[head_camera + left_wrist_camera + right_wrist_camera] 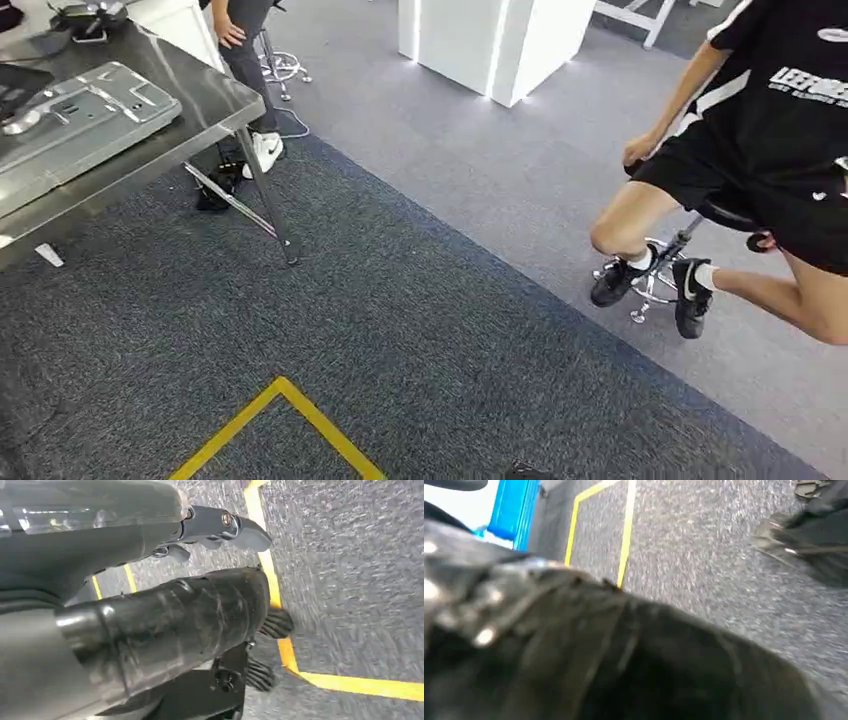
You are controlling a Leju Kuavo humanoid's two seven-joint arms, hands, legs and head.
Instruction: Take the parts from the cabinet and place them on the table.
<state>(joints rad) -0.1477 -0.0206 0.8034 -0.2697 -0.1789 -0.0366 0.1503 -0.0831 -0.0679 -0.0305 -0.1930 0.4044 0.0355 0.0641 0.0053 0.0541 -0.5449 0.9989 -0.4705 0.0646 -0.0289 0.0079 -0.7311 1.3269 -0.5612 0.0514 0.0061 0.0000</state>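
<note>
A steel table (215, 100) stands at the upper left of the head view, and a stamped grey metal part (85, 115) lies flat on it. In the left wrist view my left hand (200, 615) hangs over the carpet, its thick grey thumb across the middle and dark ribbed fingertips (277, 623) past it. A jointed grey finger (225, 527) shows beside the thumb; I see nothing held in the hand. In the right wrist view my right hand (599, 660) is a dark blurred mass, with its fingers hidden.
A person sits on a wheeled stool (660, 275) at the right. Another person (245, 60) stands behind the table's corner leg (268, 195). Yellow floor tape (285, 415) marks the grey carpet near me. White pillars (490, 40) stand at the back, and a blue object (514, 510) is off to the side.
</note>
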